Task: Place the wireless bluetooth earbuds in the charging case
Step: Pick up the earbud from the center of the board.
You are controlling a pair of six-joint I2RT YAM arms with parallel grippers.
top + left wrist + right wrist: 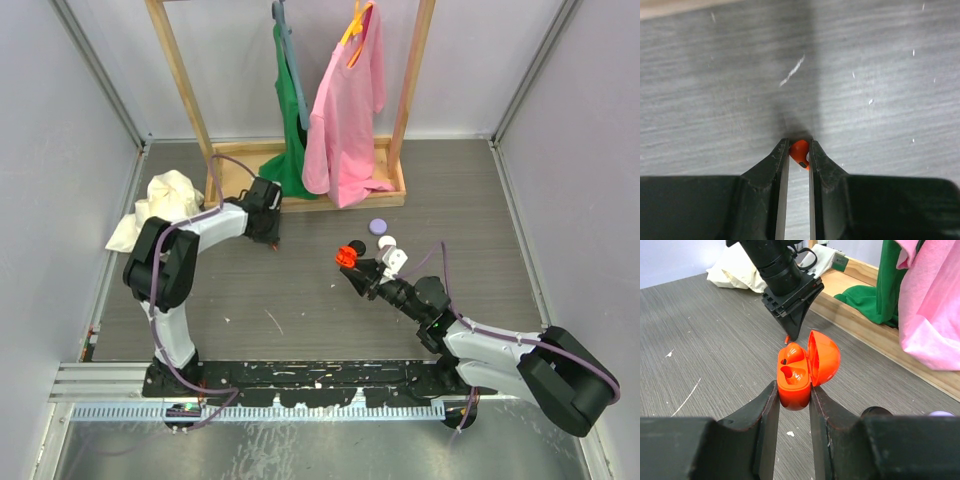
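Mostly buried between the fingers (772,167) of the left gripper (799,145) in the left wrist view: the earbud (800,153), visible only as an orange tip. From above, too small to make out under that gripper. Lower half of the charging case (795,377) masked by the right gripper (792,387); one socket holds an earbud, the other looks empty. Partly hidden behind the gripper in the right wrist view: a purple disc (941,413). Beside it, half behind a finger, a dark round thing (875,411). Pink garment (932,300) cropped at top and right.

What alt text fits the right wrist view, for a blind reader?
The right gripper clamps an open orange charging case, lid tipped right. Behind it, over the grey table, the left gripper points down, an orange earbud at its tip.
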